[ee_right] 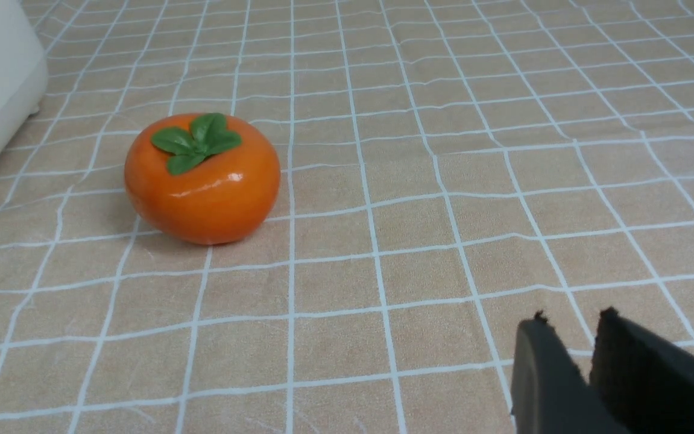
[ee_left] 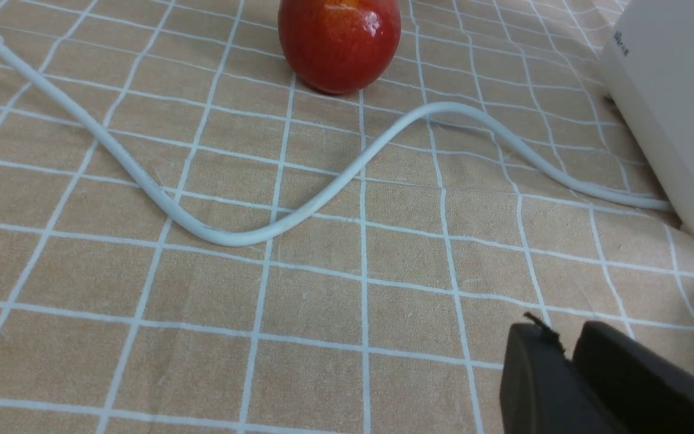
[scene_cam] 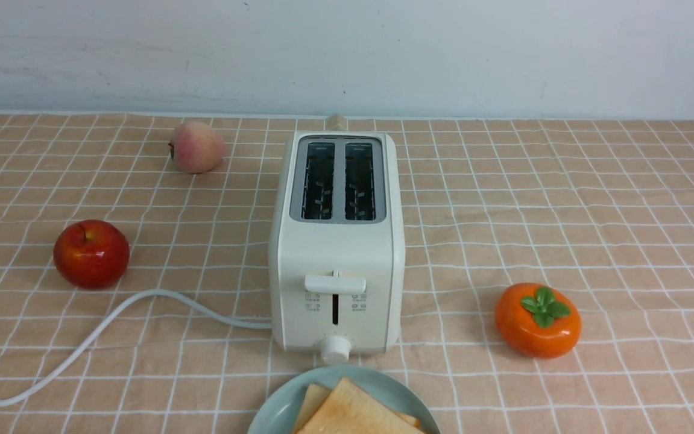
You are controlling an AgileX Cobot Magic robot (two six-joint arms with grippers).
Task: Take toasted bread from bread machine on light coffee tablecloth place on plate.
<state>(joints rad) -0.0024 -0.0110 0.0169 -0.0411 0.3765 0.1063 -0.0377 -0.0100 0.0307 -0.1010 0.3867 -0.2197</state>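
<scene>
Front view: two slices of toasted bread (scene_cam: 353,413), square-cut with pale golden faces and darker orange-brown crust edges, lie overlapped on the plate (scene_cam: 274,410), a round pale mint-blue dish with a shallow rim at the near edge of the counter. The upper slice sits skewed across the lower one, whose corner shows at the left. Just behind the plate stands the bread machine (scene_cam: 337,241), a cream-white boxy toaster; both top slots appear dark and hold no bread. Its front carries a lever, a vertical slot and a round knob at the base, which is close to the plate rim. A white power cord (scene_cam: 99,331) leaves the lower left of the body and curves toward the near left.

The light coffee tablecloth (scene_cam: 564,199), tan-peach with a grid of thin white lines and slight wrinkles, covers the counter up to a plain pale wall. On it rest a red apple (scene_cam: 91,253) to the left, a peach (scene_cam: 197,147) at far left rear, and an orange persimmon (scene_cam: 538,319) with a green calyx to the right.

Wrist views: the left end effector (ee_left: 570,355) hangs low above the cloth near the cord, fingers slightly apart, holding nothing. The right end effector (ee_right: 582,343) hangs low over bare cloth beside the persimmon, fingers separated only by a thin gap, also empty.
</scene>
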